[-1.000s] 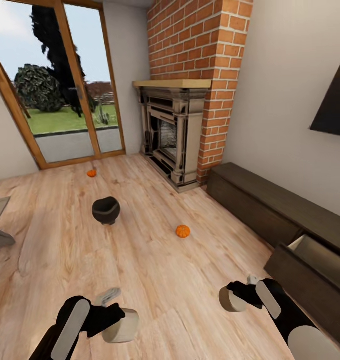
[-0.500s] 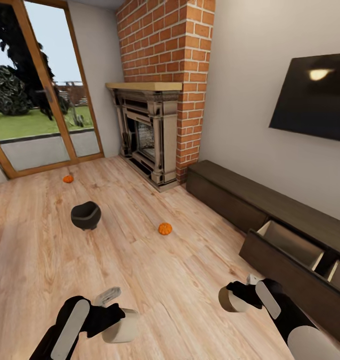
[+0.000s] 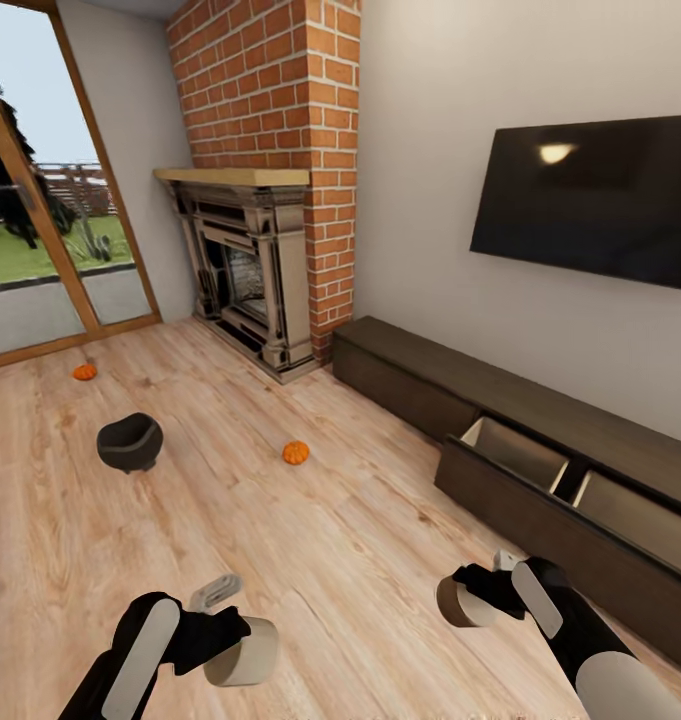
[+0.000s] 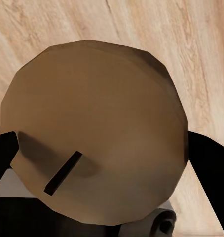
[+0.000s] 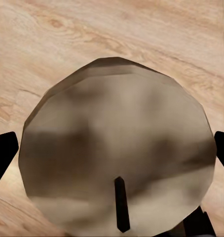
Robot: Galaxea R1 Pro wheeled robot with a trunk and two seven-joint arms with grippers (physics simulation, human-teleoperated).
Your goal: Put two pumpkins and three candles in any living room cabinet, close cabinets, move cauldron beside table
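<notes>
The head camera looked forward and down from high up across the wood floor (image 3: 330, 540) toward the cabinet (image 3: 540, 470) along the far wall. Each wrist camera sat very close behind a candle (image 4: 94, 148), (image 5: 117, 163), facing down at that same floor.

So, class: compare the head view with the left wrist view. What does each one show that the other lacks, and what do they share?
Head view alone: the cabinet with a drawer pulled open, two pumpkins and the cauldron on the floor, the fireplace, and the right gripper holding a candle.
Left wrist view alone: the wick on the candle's rounded top.
Both: the left gripper clamped on its candle, over the wood floor.
</notes>
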